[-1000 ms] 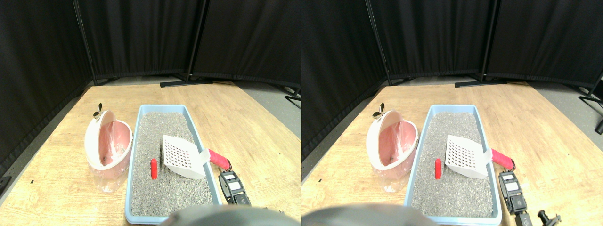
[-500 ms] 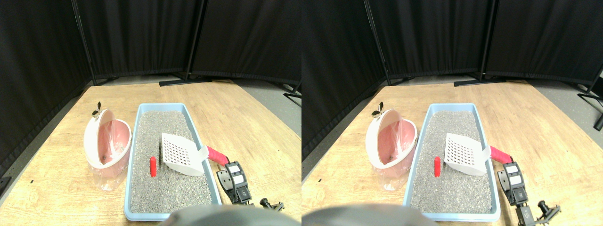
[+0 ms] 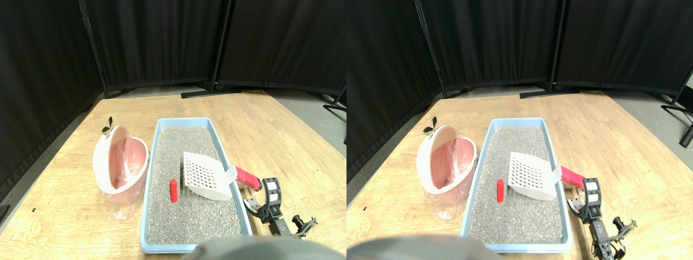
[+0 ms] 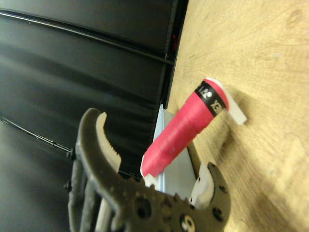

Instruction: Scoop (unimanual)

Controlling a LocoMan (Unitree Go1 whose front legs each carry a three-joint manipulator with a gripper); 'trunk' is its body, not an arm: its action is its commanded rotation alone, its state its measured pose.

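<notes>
Stereo pair view: a light-blue litter tray [image 3: 153, 162] is sitting lengthwise on the pale wooden floor [image 3: 281, 141], filled with grey litter [image 3: 189, 216]. A small red capsule-shaped piece [image 3: 173, 190] is lying on the litter, near the tray's middle and toward its left wall. Just beside it, on the side away from that wall, a white slotted scoop [image 3: 204, 176] is resting in the tray, blade tilted up and its perforated face showing. Its red wrapped handle [image 3: 247, 177] is sticking out over the tray's right rim and down toward the floor.

A pink and white bin [image 3: 120, 167] lined with a clear plastic bag is standing against the outside of the tray's left wall, its lid swung open. Black curtain panels [image 3: 162, 43] on stands are closing off the back.

The right gripper [image 3: 263, 196] is sitting low at the lower right, just beside the butt end of the handle. From here I cannot tell whether it is touching.

Wrist view: the two dark jaws are standing wide apart, the long toothed jaw on one side and the short one with a white pad on the other. The red handle [image 4: 186, 133] is lying in the gap beyond them, not clamped; its black band and white end tab [image 4: 231, 104] are showing against the wood. A strip of the pale-blue tray wall [image 4: 174, 166] is showing behind the handle.
</notes>
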